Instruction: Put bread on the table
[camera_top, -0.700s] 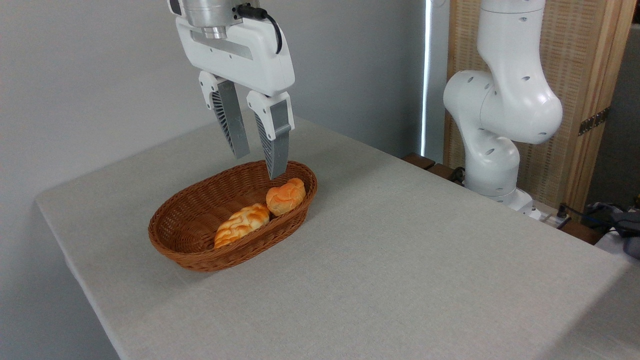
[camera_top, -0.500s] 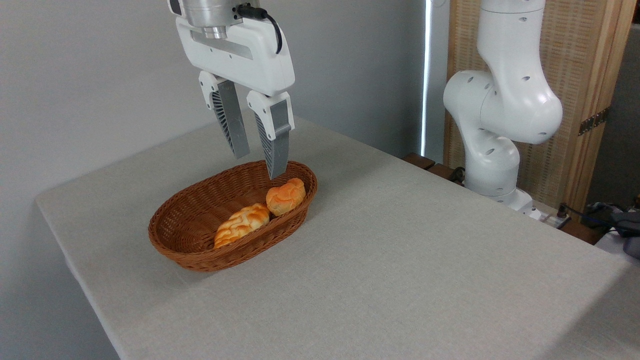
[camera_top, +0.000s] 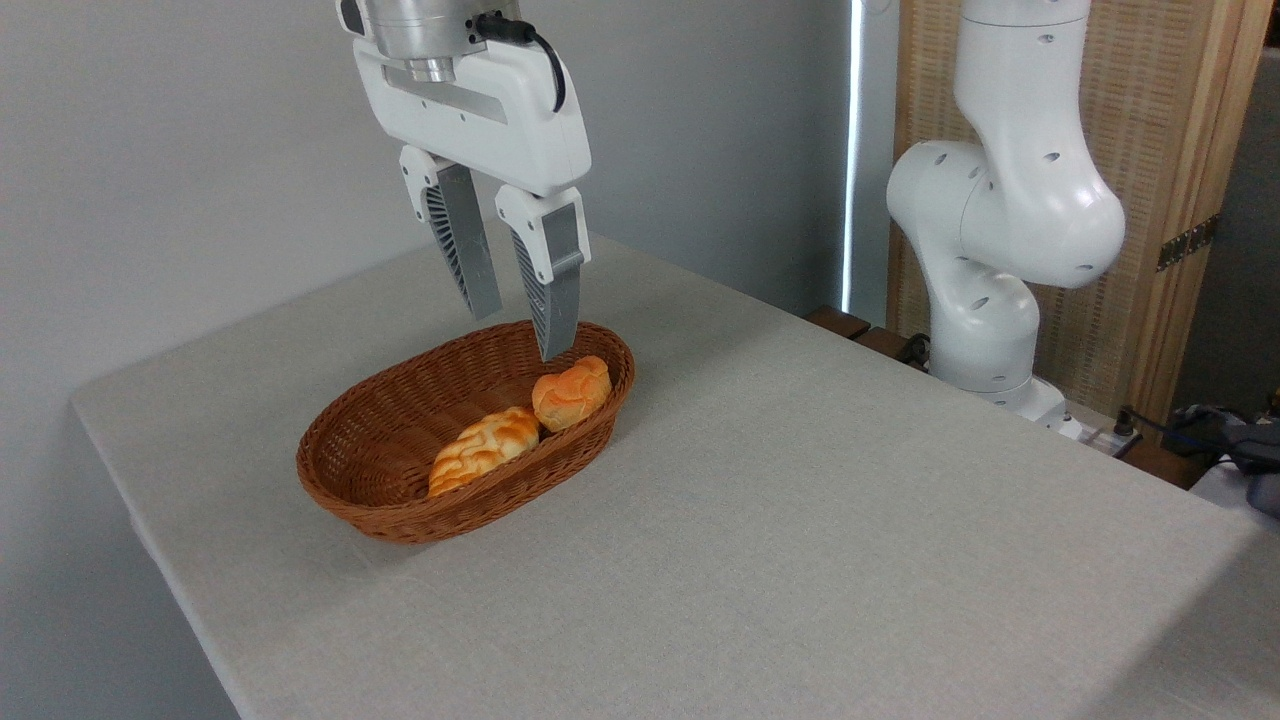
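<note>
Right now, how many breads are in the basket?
2. The small round bun sits at the basket's right end; the longer braided loaf lies beside it, to its left. None looks hidden.

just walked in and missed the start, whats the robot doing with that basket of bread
A Franka arm holds its end effector open over the far end of a brown wicker basket on the grey table. Its fingers are empty, one tip just above the small round bun. That bun and a longer, paler braided loaf both lie in the basket; nothing has been picked up yet.
</note>
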